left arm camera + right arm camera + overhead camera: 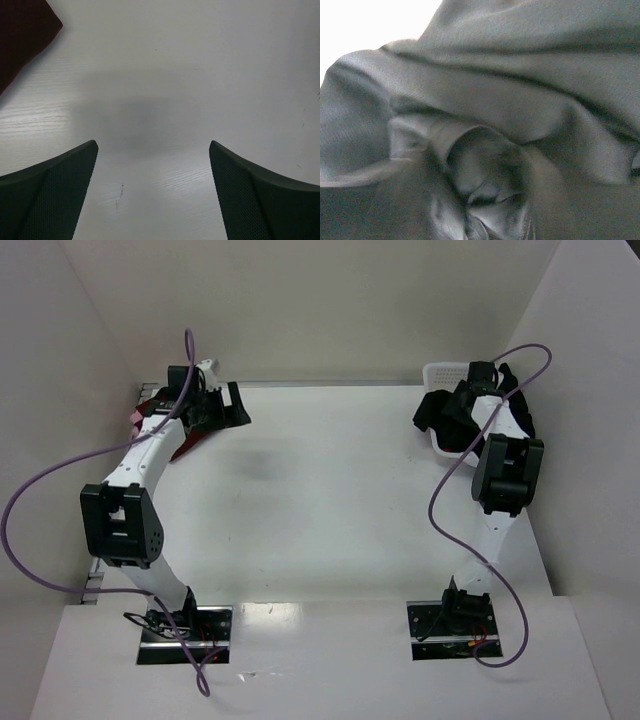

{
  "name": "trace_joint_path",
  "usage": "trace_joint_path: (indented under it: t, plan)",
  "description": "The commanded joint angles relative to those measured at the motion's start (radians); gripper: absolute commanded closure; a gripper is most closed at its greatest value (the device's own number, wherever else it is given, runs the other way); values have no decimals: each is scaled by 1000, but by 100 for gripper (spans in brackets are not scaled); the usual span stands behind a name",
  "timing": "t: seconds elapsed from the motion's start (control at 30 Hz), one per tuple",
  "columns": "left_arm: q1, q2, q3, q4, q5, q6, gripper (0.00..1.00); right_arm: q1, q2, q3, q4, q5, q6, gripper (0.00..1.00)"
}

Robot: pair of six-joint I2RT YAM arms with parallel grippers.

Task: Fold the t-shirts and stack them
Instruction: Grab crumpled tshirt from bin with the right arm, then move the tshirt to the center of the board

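Top external: large black cloth t-shirt bunched over white perforated plastic basket, far-R of table; right pincer buried in it, grip can't tell. Left pincer wide open nr dark red cloth t-shirt, so R arm nearer black one.

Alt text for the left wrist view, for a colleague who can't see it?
The left gripper hangs open over the white table, holding nothing, its two dark fingers at the bottom corners. A corner of a dark red shirt lies at the top left, clear of the fingers.
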Motion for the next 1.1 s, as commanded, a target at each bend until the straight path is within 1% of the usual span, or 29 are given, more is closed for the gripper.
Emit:
trace_joint_path:
  t: [0.0,0.07,0.17,0.23,0.33,0.4,0.47,0.57,0.63,0.67,0.7,0.73,0.77,0.8,0.83,0.9,0.97,1.07]
  plan:
    - [6,43,37,41,15,-11,0,8,23,68,-22,51,-12,62]
    - [6,54,46,41,26,-20,0,18,-2,68,-22,75,-1,70]
    - [6,71,55,52,38,-29,0,18,-91,43,-4,89,-1,92]
    - [6,74,55,58,59,-29,0,18,-134,27,4,89,-1,95]
    - [6,74,64,64,91,-29,0,18,-190,64,-18,61,8,100]
    - [6,74,64,72,115,-29,0,18,-214,72,-18,33,8,100]
    - [6,66,64,88,182,-20,0,18,-262,82,-4,-12,16,100]
    - [6,64,82,101,409,23,0,18,-341,82,36,-129,17,100]
    - [-49,64,123,110,572,86,0,18,-380,102,36,-241,36,100]
    - [-81,61,153,110,600,119,0,23,-413,106,44,-327,55,100]
    - [-105,54,176,110,606,139,0,35,-447,107,59,-401,63,100]
    - [-151,54,189,111,607,159,0,50,-472,108,59,-427,71,100]
    - [-171,54,198,127,621,174,0,73,-495,118,59,-428,71,100]
    - [-189,54,210,145,621,175,0,135,-517,132,59,-428,71,100]
    - [-218,63,210,192,653,143,0,199,-558,143,36,-417,71,100]
    - [-242,75,210,250,687,102,0,219,-593,157,36,-425,95,100]
    - [-293,70,160,428,704,40,0,297,-660,128,69,-534,145,100]
    - [-382,66,135,506,644,35,0,349,-712,56,113,-588,213,100]
